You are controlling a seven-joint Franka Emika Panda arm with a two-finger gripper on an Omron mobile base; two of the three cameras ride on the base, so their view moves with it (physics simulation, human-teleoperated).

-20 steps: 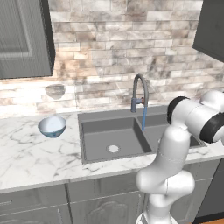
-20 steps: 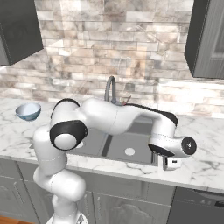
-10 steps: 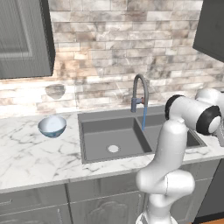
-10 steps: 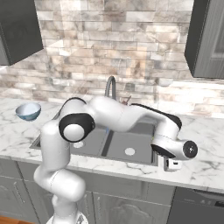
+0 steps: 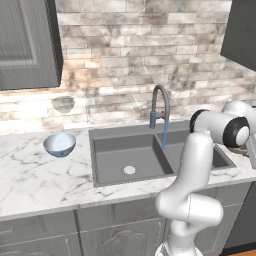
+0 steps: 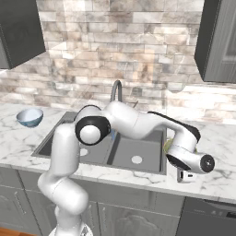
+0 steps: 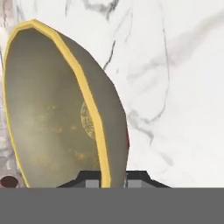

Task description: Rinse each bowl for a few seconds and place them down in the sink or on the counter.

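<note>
Gripping my olive-tan bowl (image 7: 65, 113) by its rim, gripper (image 7: 113, 179) clamped narrow, over the counter (image 7: 183, 87).

Two base cameras behind the arm, left and right, look forward-down; both share the sink (image 5: 131, 157) and worktop (image 5: 35, 175). Hand camera sits close above the worktop.
</note>
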